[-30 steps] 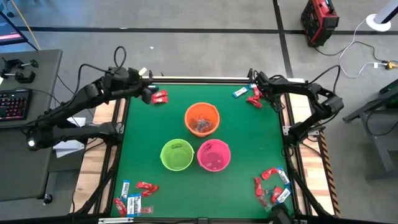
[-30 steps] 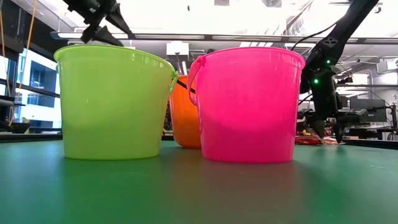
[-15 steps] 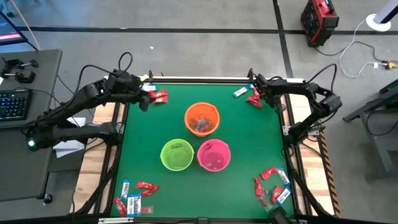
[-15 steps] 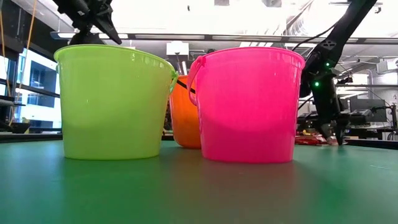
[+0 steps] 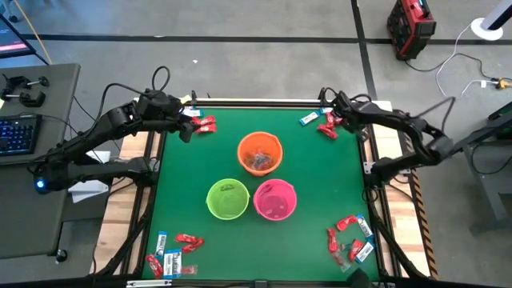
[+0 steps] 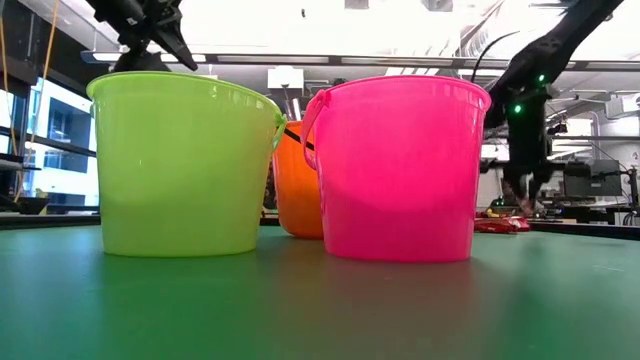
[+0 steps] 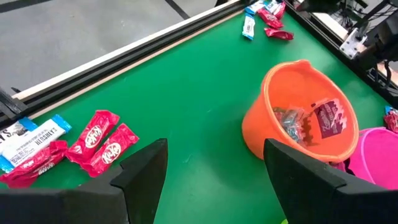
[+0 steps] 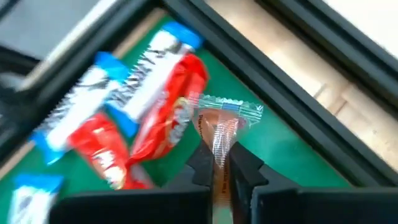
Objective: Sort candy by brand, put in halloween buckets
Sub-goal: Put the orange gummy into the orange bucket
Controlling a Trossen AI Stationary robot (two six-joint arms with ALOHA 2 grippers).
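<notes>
Buckets stand close together in the middle of the green surface (image 5: 176, 184): the orange bucket (image 5: 260, 152) toward the far side, the lime green bucket (image 5: 228, 198) and the hot pink bucket (image 5: 275, 199) side by side in front of it. Candy lies in four small heaps near the corners, well apart from the buckets. The right claw (image 8: 225, 163) is at the far right corner heap (image 5: 324, 124), and its fingers are pressed together on a clear, silvery-brown candy (image 8: 222, 127), which stands up between them with its long axis running on from the fingers. Just beside it lie red wrappers (image 8: 171, 115) and blue-and-white wrappers (image 8: 134, 71), and I cannot tell if they touch it. The orange bucket already holds some clear silvery pieces (image 7: 291, 119), so I judge it is the goal; it lies from this claw toward the middle of the surface and a little nearer, and the right arm is the one carrying. The left claw (image 7: 214, 165) hangs spread wide and empty by the far left heap (image 5: 200, 124), with red candies (image 7: 102, 140) before it.
</notes>
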